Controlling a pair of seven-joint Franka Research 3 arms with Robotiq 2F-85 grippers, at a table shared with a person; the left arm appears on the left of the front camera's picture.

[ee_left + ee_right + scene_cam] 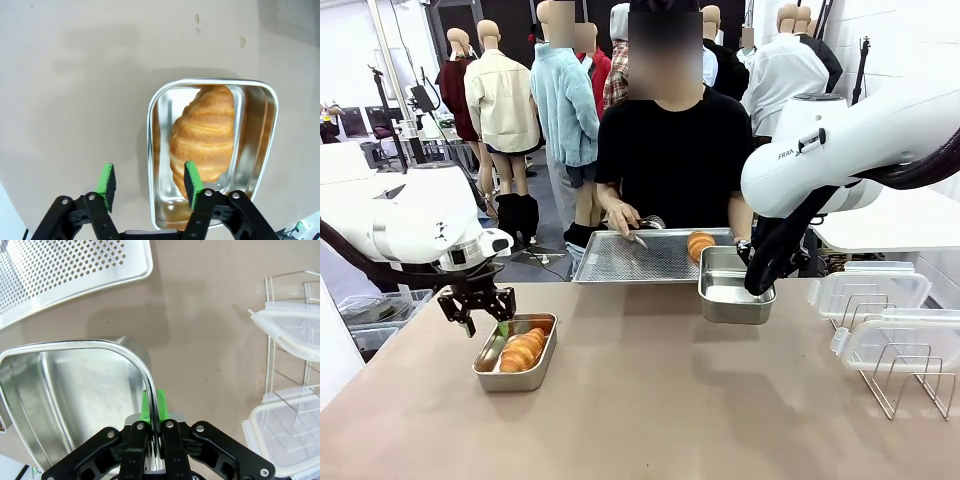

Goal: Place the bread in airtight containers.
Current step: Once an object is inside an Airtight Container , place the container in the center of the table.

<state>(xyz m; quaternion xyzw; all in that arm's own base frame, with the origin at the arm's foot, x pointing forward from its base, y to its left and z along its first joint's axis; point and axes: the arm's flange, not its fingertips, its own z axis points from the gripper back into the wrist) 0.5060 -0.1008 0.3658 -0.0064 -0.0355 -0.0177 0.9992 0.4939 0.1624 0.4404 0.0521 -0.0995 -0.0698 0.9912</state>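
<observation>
Now croissant [205,135] in L tin [260,130].

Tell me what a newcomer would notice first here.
The golden croissant lies in the small steel tin at the near left of the table, and the left gripper is open just above it. Next, the right gripper is clamped shut on the rim of an empty tin beside the perforated tray at the far side. There another croissant waits in front of the person.
</observation>
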